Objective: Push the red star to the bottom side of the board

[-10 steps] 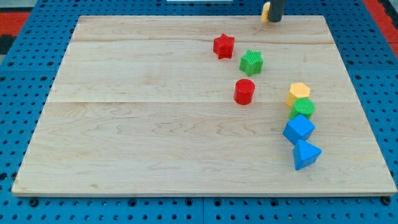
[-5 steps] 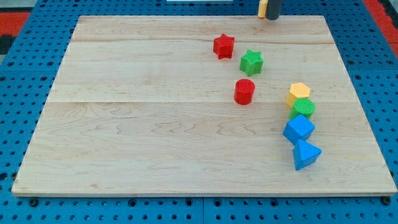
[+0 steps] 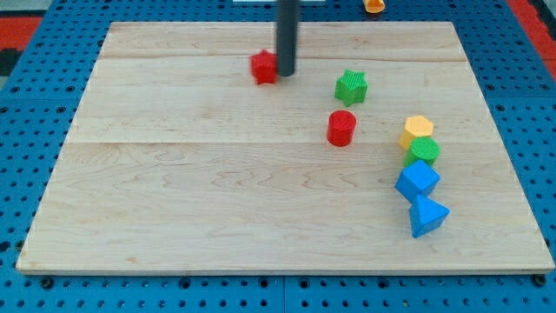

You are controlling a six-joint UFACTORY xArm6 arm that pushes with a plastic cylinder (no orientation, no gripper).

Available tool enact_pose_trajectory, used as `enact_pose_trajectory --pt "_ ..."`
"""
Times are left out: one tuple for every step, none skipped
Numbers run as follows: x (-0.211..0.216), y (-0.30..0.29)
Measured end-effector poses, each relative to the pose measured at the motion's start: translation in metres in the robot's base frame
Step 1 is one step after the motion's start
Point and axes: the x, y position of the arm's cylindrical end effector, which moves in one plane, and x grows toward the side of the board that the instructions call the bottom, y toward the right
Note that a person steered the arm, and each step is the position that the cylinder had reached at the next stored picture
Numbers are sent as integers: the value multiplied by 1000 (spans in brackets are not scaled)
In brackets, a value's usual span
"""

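Tip on the wrong side of the red star.
My tip (image 3: 285, 75) touches the red star (image 3: 263, 67) on its right flank, near the tabletop's (image 3: 174, 200) top edge. The star lies to the tip's left, not below it. There is no hand, only a bare rod, so no grip state applies. To drive the star toward the bottom, the tip should stand above it; currently it does not.

board (image 3: 174, 191): pale wood, smooth, matt | green star (image 3: 351, 87): ribbed plastic | rod (image 3: 286, 35): dark, matt
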Motion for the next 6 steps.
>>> enact_pose_trajectory --pt "0 -1" --pt "1 13" --pt "1 20" --pt "-19 -6" --pt "-46 -61" --pt "7 -85"
